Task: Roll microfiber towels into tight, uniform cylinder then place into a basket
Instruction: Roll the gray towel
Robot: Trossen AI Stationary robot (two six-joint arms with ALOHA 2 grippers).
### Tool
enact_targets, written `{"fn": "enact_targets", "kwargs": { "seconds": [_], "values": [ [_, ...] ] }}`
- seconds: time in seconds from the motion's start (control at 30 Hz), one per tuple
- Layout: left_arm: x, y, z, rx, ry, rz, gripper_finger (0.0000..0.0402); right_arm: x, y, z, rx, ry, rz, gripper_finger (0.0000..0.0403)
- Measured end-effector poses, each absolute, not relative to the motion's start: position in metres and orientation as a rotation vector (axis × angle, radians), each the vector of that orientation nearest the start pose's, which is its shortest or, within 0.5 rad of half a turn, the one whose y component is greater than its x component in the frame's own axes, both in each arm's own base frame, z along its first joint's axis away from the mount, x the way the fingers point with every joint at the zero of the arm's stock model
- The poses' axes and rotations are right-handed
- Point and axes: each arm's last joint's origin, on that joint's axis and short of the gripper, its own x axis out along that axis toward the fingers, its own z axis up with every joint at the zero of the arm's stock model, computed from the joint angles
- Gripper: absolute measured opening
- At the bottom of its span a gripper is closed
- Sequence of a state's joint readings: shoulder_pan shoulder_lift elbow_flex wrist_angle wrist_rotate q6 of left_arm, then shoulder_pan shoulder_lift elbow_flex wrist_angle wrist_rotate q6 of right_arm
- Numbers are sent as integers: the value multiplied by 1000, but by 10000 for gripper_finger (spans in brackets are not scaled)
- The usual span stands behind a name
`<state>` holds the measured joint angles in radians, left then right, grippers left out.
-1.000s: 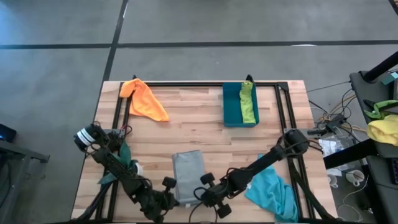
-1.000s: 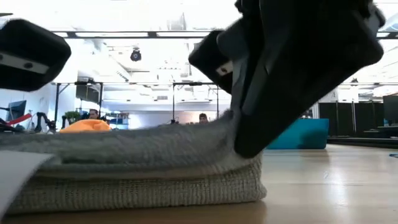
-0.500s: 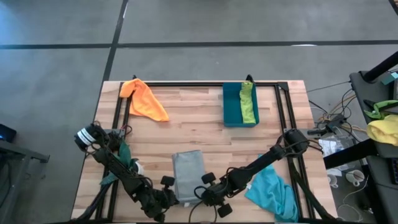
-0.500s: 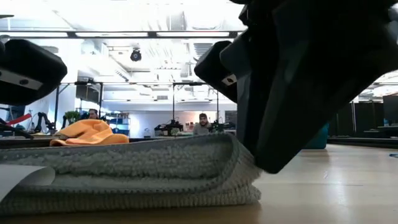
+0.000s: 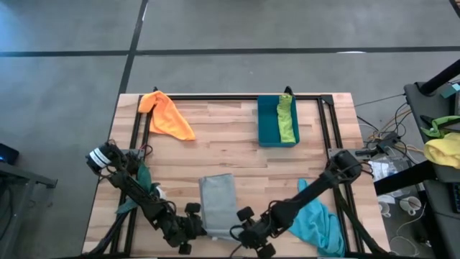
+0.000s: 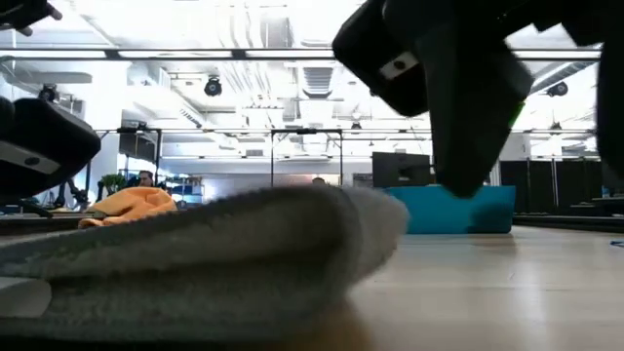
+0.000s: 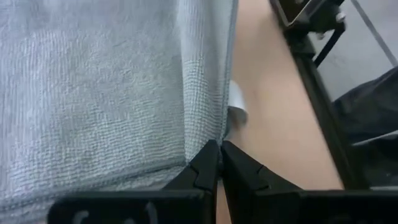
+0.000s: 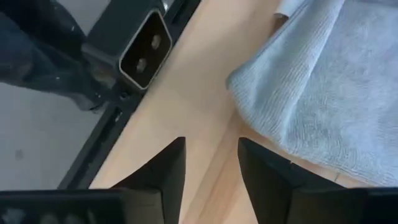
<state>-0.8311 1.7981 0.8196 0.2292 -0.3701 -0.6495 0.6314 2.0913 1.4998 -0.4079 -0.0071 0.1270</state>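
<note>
The grey towel [image 5: 218, 201] lies folded flat near the table's near edge. My left gripper [image 5: 195, 229] is shut at its near left corner. My right gripper [image 8: 211, 143] stands open just off the towel's near right corner [image 8: 249, 87], above bare wood, touching nothing. The orange towel [image 5: 167, 115] lies at the far left. A lime green towel [image 5: 287, 119] lies rolled in the teal basket [image 5: 269, 122]. The turquoise towel [image 5: 316, 223] lies crumpled under my right arm. My left gripper pinches the grey towel's near left corner [image 7: 214, 134] between its two fingertips, at the hemmed edge beside the white label [image 7: 237, 111]. The fingers slant down from the table's near left. The cloth rests on the table; how many layers are pinched does not show.
A black frame rail [image 5: 215, 97] runs along the table's far side, with more rails down both sides. A yellow and green cloth heap [image 5: 442, 147] sits off the table at the right. Bare wood lies between the grey towel and the basket.
My right gripper has opened and let go of the grey towel's near right corner, rising and drawing back toward the table's near right. The towel's folded right edge has gone from pinched flat to a rounded fold lying free. My left gripper has rolled a little, still shut.
</note>
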Motion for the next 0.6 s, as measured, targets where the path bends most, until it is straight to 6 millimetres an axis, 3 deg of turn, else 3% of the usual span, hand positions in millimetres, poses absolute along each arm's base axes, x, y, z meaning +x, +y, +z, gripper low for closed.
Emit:
{"fn": "enact_targets", "kwargs": {
  "seconds": [0.23,0.5,0.6],
  "values": [
    [240,-230,124,-192,670,-221,0,354,276,146,-200,978,560,112],
    [242,-228,124,-192,675,-232,0,374,263,143,-197,888,474,98],
    [243,-229,125,-193,674,-233,0,378,259,150,-202,864,432,93]
  ]
}}
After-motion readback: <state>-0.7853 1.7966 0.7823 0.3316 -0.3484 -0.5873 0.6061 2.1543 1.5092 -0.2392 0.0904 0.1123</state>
